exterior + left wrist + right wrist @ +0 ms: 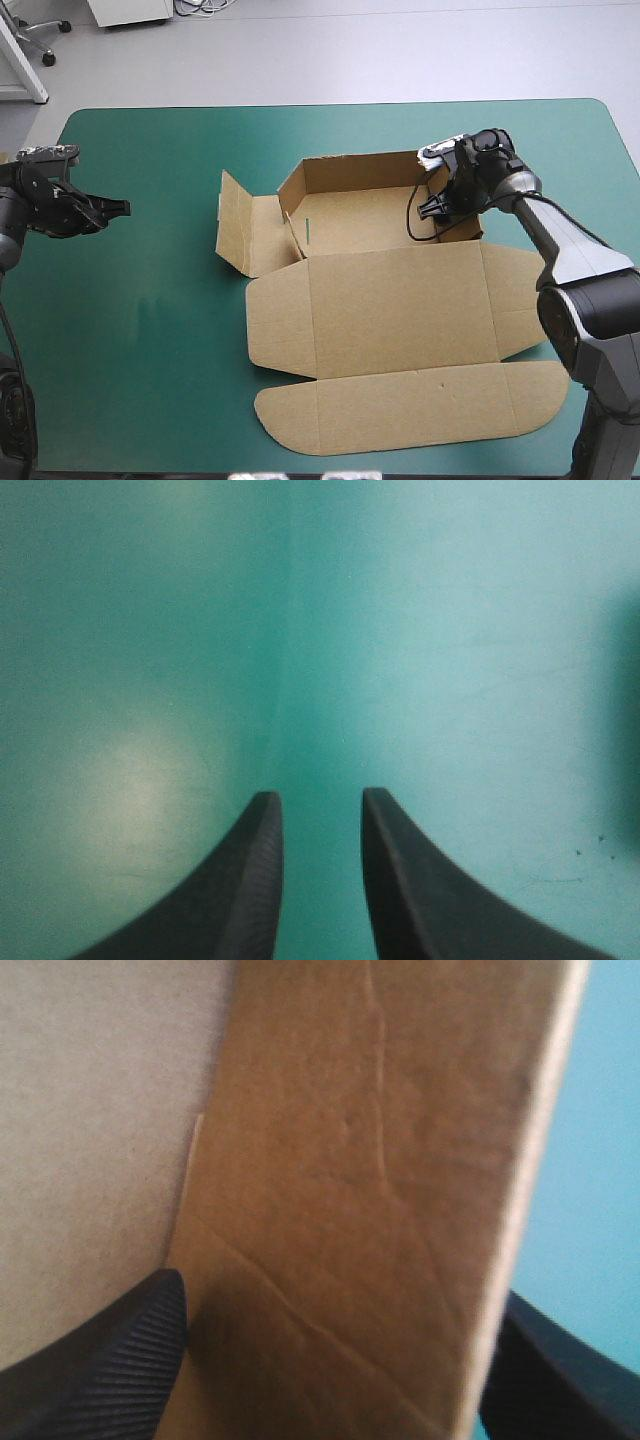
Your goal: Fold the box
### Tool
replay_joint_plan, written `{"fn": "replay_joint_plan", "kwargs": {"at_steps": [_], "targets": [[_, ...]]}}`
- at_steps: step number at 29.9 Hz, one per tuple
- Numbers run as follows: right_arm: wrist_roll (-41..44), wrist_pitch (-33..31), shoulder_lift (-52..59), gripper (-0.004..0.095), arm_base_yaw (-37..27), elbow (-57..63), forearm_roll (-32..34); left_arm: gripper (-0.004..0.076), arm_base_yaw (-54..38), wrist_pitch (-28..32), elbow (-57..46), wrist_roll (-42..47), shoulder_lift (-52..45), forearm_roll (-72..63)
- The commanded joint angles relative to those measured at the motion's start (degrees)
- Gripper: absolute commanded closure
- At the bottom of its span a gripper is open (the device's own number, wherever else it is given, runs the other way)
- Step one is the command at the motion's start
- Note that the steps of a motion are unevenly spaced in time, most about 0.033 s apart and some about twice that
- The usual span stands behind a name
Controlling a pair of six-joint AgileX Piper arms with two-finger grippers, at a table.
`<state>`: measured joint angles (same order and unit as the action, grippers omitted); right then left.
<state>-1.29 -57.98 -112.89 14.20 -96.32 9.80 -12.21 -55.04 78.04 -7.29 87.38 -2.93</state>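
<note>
The right arm [565, 250] comes in from the lower right of the high view, elbow bent, its forearm running up and left; the right gripper [441, 205] sits at the right-hand side of the box [350, 215], upper right of centre. In its wrist view the black fingers [110, 1360] stand spread, one on each side of an upright brown wall [350, 1160]; the farther finger is mostly hidden behind the board's edge, and whether either pad touches the board cannot be made out. The left arm [40, 205] enters at the left edge of the high view, roughly level and pointing right, cut off by the frame; the left gripper [112, 209] is well apart from the box; its fingers [250, 880] are a little apart, with only the teal-green cover [400, 630] between and ahead of them. The box lies mid-bench [150, 330]: a tray with its far wall [360, 170] raised, a left flap [240, 225] splayed outward, the lid [400, 300] flat toward the lower frame; the right gripper covers part of the tray's right side.
</note>
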Motion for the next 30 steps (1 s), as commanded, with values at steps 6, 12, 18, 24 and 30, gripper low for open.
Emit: {"fn": "replay_joint_plan", "kwargs": {"at_steps": [6, 12, 18, 24, 30], "targets": [[2.51, 3.79, 2.25, 0.0729, -0.02, -1.17, 1.72, 0.0527, 0.16, 2.76, 1.48, 0.17, -2.08, -0.19], [0.86, 3.8, 2.1, 0.0941, -0.22, -1.17, 1.95, 0.0527, 0.16, 3.39, 1.48, 0.17, -2.08, 0.37], [3.87, 4.36, 3.1, 0.0941, -0.83, -1.17, 1.74, 0.0527, 0.16, 3.91, 1.48, 0.17, -2.08, 0.72], [4.58, 8.67, 9.07, 0.0941, -1.09, -1.17, -0.66, 0.0527, 0.16, 4.42, 1.48, 0.17, -2.08, 0.12], [3.33, 9.91, 15.14, 0.0942, -3.58, -1.17, -5.05, 0.0526, 0.05, 9.31, -0.3, 0.17, -1.6, 1.47]]}}
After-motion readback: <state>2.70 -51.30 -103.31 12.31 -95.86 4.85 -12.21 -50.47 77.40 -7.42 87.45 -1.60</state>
